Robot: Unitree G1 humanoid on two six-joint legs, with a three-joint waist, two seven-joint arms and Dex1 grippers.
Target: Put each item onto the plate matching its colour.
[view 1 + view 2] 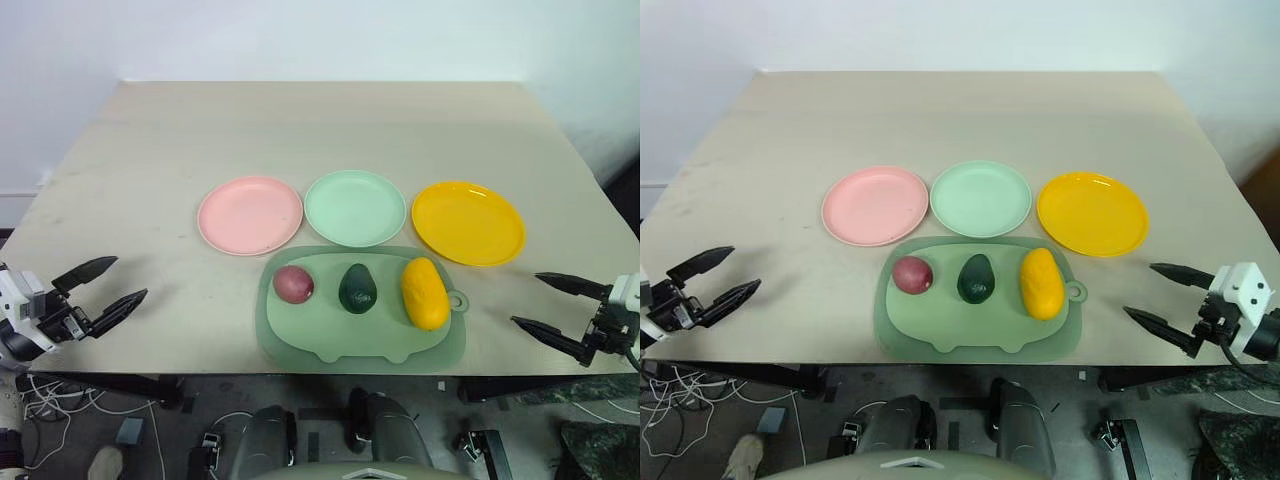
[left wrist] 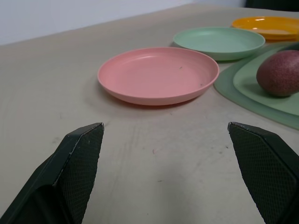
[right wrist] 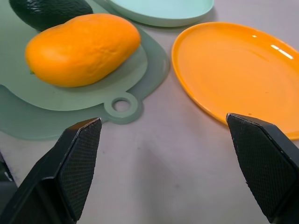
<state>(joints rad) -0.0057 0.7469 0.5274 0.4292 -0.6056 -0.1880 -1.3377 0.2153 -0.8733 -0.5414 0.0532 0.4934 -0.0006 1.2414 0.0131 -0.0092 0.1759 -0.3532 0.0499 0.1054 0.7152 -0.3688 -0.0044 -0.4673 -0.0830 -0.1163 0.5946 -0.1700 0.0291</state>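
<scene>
Nothing sorted yet — all three fruits lie on the cutting board (image 1: 300, 340); our left pincer (image 1: 102, 291) and right pincer (image 1: 552, 306) hang open and empty, so we judge the next move a reach — perhaps for the yellow-orange fruit (image 1: 424, 292).

No text, label, brand, number or sign could be read on anything in these views.
</scene>
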